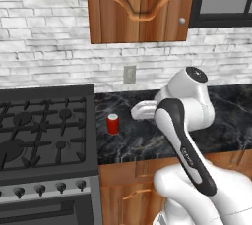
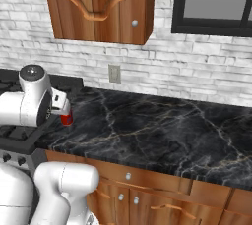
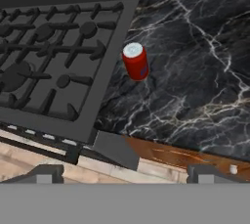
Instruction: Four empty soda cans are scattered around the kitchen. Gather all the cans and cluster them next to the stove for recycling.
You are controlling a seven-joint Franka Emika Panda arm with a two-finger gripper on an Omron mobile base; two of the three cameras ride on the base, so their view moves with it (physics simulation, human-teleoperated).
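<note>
A single red soda can (image 3: 135, 61) is standing upright on the black marble bench (image 3: 195, 71), just beside the right edge of the stove (image 3: 53, 52) and apart from it. In the hand view it is sitting a little above the middle of the frame; in the left base view it is showing left of centre (image 1: 112, 124), and in the right base view it is peeking out at the left, partly behind the arm (image 2: 66, 118).

The gripper (image 3: 124, 174) is hanging above the bench front with its jaws standing wide apart and holding nothing; only the two dark tips are showing at the bottom of the hand view.

An empty can is likely handling as very light, thin-walled and easily dented, with a smooth, slippery skin. Taking it around mid-body, jaws square across the cylinder and pressing gently, is looking the safest hold.
</note>
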